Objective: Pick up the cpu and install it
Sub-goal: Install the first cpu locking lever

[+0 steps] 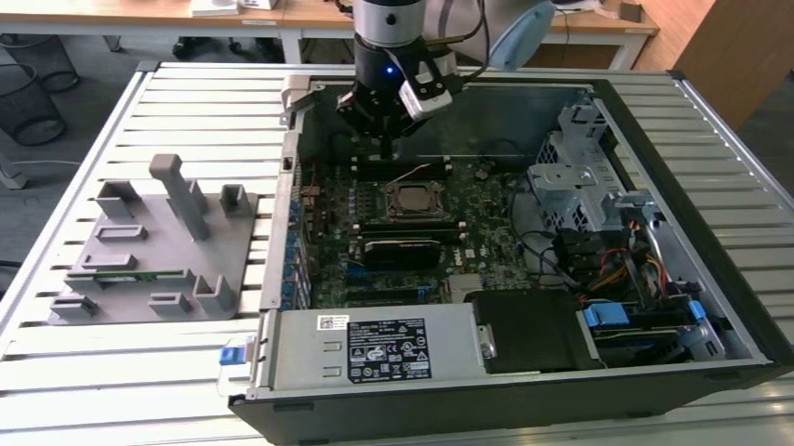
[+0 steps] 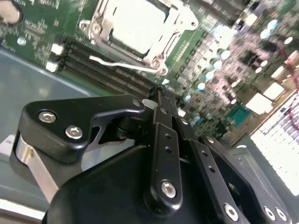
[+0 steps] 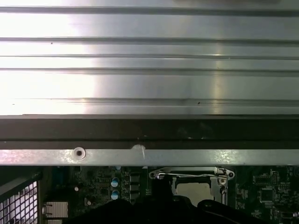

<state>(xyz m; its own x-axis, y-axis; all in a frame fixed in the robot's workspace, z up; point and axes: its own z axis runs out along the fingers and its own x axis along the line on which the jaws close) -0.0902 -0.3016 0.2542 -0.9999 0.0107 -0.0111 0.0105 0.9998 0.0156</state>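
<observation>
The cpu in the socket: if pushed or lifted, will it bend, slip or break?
The cpu looks like a flat metal-topped plate, so probably stiff. Its smooth bright top may be slippery. Framed by the socket, it would hardly slide sideways.

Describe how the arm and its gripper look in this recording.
The arm is a silver-grey tube ending in a black wrist with a small blue light. A pale blue joint cap and dark cables sit beside it. The gripper is matt black, built of jointed link bars with silver screws, beside a bare metal bracket.
</observation>
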